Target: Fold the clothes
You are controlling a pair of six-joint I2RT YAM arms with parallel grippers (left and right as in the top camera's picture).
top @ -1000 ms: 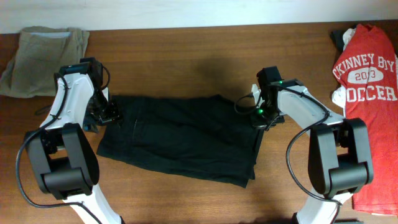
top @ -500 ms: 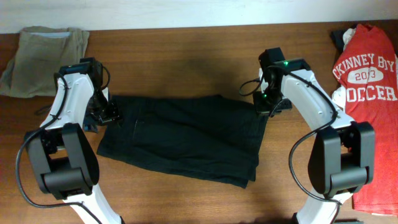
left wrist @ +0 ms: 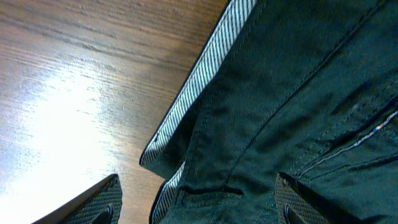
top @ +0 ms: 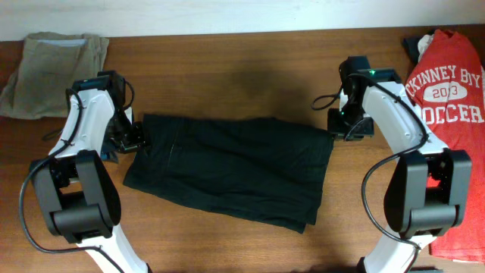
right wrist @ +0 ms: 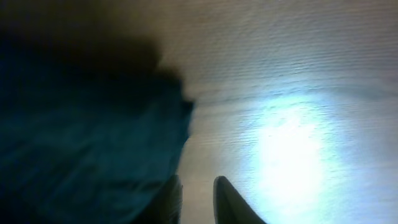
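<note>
Left gripper: fingers spread wide. The folded-over edge of the black garment lies between them, showing a striped inner band. Bare wooden table at 9 to 11 o'clock of the fingers.

Right gripper: fingers nearly together, with a slim gap showing lit tabletop. Dark cloth reaches the finger on the 9 o'clock side. The view is blurred, so I cannot tell whether a hem is pinched.

Overhead: left gripper sits at the garment's 10 o'clock corner, right gripper at its 2 o'clock corner, touching or just beside the cloth.

The black garment lies mid-table, spread flat and roughly rectangular. Its long axis tilts down toward 4 o'clock, and a doubled layer shows at the lower right edge.

Khaki-grey garment is bunched at the table's 10 o'clock corner, well apart from the black one. Red T-shirt with white lettering lies along the 3 o'clock edge, near the right arm.
</note>
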